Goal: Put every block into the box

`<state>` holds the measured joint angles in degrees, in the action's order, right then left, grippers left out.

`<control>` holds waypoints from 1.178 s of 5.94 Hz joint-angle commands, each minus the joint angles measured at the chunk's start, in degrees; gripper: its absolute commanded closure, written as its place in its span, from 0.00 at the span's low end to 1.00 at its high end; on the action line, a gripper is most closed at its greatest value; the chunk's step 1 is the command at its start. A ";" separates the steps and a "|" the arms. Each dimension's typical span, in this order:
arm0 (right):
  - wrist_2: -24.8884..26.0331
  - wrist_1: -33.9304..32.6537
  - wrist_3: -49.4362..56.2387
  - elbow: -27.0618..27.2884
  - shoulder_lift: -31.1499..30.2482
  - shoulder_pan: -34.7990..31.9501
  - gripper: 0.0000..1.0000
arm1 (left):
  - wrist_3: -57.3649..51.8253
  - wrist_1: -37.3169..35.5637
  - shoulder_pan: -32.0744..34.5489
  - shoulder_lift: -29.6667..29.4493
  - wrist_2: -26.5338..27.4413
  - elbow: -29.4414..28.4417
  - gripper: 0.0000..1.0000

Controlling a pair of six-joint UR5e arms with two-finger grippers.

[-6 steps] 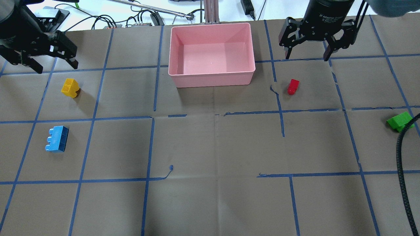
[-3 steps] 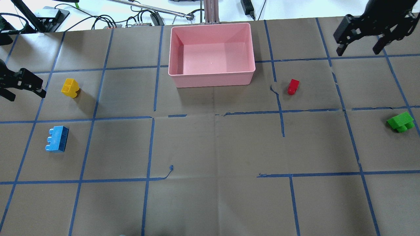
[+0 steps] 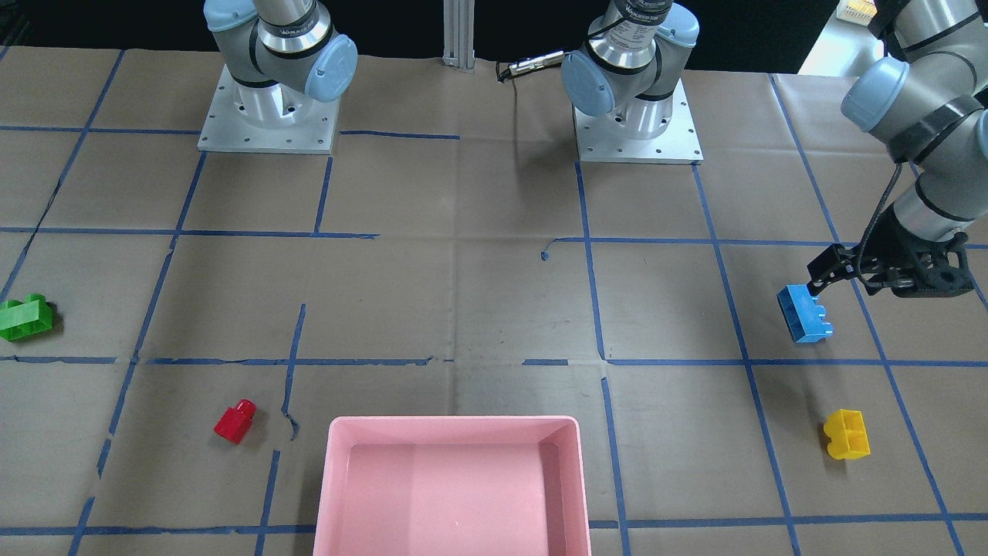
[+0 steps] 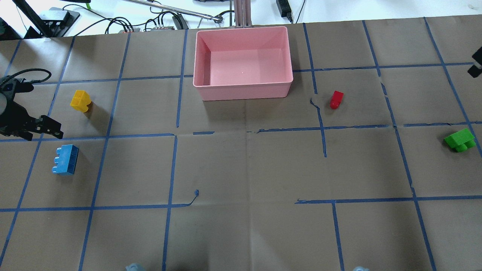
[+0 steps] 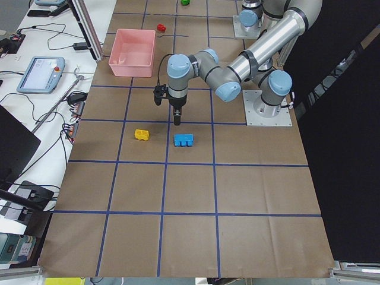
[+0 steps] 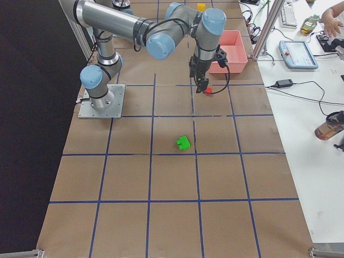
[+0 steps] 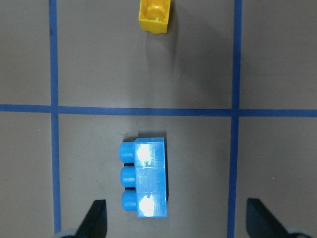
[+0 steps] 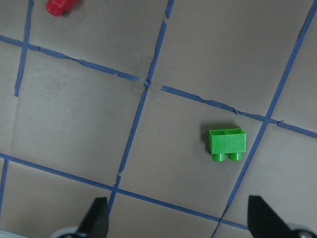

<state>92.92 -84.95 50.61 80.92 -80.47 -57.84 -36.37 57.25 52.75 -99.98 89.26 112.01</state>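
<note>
Left gripper [image 7: 178, 220] spread wide, nothing held, hanging over the blue block [image 7: 147, 181]. The block lies on its side, long axis square to the line between the fingertips, and sits off-centre toward the stud-side finger (a small sideways shift looks needed before descending). Right gripper [image 8: 179, 220] equally wide and empty, with the green block [image 8: 227, 144] below and ahead of it, nearer one finger, and the red block [image 8: 60, 6] farther off. Box [image 4: 243, 88] holds no blocks and is well apart from both grippers; the yellow block [image 4: 80, 101] lies between blue and box on the left arm's side.
</note>
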 commanded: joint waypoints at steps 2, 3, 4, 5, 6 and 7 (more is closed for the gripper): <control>3.30 -13.77 5.73 9.12 5.48 7.37 0.00 | -1.95 -5.48 -2.89 -7.04 0.21 2.69 0.01; 5.23 -21.32 5.73 14.22 6.98 7.74 0.00 | -2.04 -5.66 -3.61 -8.20 0.21 2.87 0.01; 4.90 -28.80 5.73 18.36 8.64 9.13 0.00 | -2.30 -6.09 -3.61 -9.43 0.21 3.48 0.01; 4.99 -35.57 5.73 20.84 11.45 9.23 0.00 | -3.00 -9.93 -3.61 -11.27 0.21 3.48 0.01; 5.07 -36.42 5.30 21.73 13.04 9.23 0.00 | -3.27 -10.31 -3.61 -11.46 0.21 3.48 0.01; 4.81 -36.69 5.38 22.96 13.58 9.23 0.00 | -6.41 -10.40 -3.61 -11.55 0.12 3.31 0.24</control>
<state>97.89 -120.67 56.03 102.56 -67.87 -48.64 -40.50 47.24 49.14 -111.29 89.45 115.42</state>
